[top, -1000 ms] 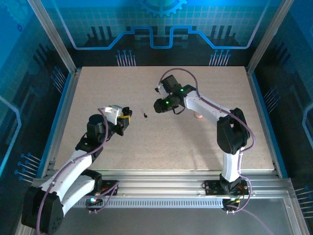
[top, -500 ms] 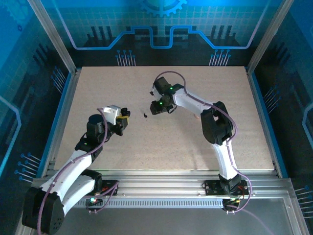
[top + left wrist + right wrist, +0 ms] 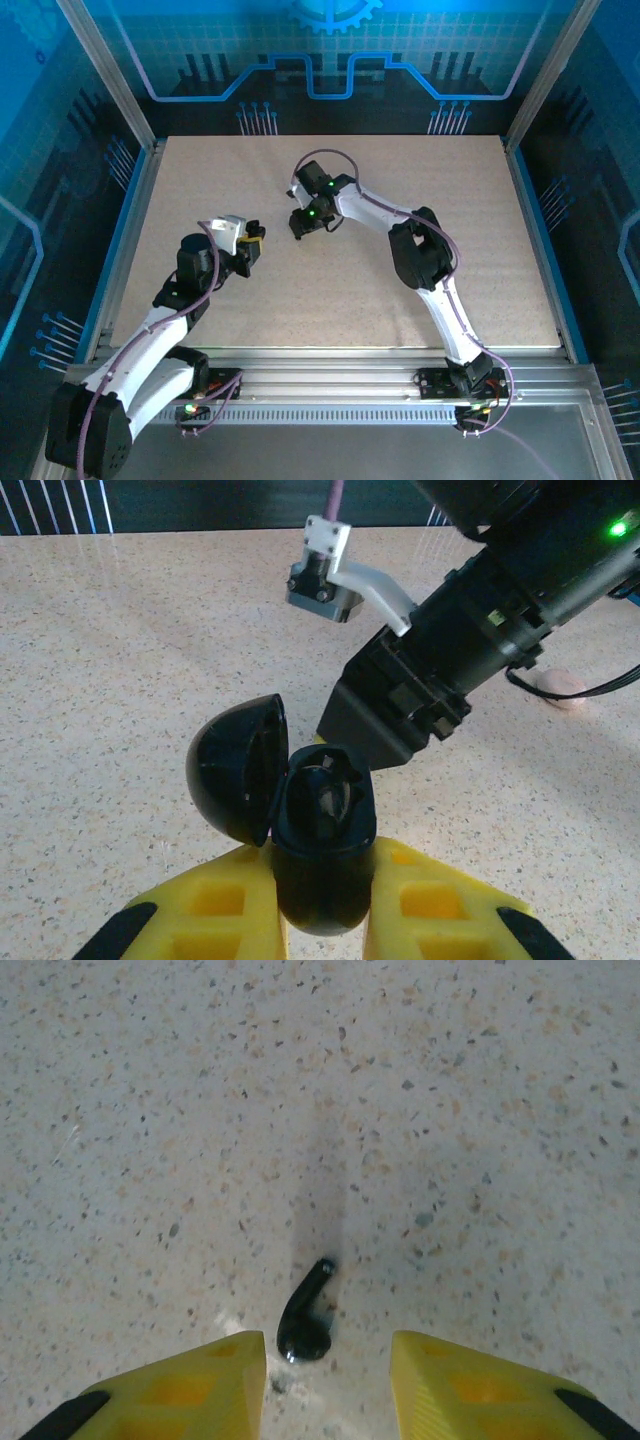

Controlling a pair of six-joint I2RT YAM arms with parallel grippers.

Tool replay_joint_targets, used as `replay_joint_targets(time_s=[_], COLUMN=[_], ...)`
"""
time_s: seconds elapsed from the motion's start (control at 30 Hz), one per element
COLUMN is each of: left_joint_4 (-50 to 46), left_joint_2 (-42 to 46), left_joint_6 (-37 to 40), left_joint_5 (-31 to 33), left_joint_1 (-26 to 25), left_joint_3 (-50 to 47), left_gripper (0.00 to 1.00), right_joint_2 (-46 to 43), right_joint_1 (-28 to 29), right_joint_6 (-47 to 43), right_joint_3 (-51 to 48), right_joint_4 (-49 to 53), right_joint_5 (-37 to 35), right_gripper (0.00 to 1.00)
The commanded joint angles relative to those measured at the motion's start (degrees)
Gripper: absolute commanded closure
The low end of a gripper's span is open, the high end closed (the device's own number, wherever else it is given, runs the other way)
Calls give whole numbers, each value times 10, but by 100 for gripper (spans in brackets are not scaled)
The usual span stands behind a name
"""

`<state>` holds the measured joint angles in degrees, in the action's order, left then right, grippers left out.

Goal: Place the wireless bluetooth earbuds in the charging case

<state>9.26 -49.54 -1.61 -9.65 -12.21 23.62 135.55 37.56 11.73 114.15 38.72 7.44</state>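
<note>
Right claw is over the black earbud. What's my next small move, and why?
Probably ease the right claw straight down and close on the black earbud: it lies on the table between the open jaws, ungripped, while the left claw holds the open charging case ready.

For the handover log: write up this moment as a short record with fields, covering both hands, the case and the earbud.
left hand: shut on the charging case
charging case: black, lid swung open
right hand: open, jaws apart around the black earbud, not closed on it
black earbud: lying on the table, outside the case
task state: earbud not yet inserted
</note>
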Motion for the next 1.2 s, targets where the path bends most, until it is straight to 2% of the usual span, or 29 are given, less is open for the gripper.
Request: replay_joint_targets(time_s=[0.0,0.33,0.6,1.17], left_joint_4=[-4,-3,-3,-3], left_joint_2=[10,12,11,-8], left_joint_6=[-5,-5,-1,-2], left_joint_5=[9,7,7,-25], left_joint_1=[6,10,10,10], left_joint_3=[1,3,3,11], left_gripper=[96,96,96,97], right_joint_2=[28,66,63,-168], right_joint_1=[6,13,22,27], right_joint_6=[-12,-22,-20,22], right_joint_3=[26,57,43,-263], right_joint_4=[-1,-13,-7,-80], right_joint_5=[10,24,0,-38], right_gripper=[63,64,71,74])
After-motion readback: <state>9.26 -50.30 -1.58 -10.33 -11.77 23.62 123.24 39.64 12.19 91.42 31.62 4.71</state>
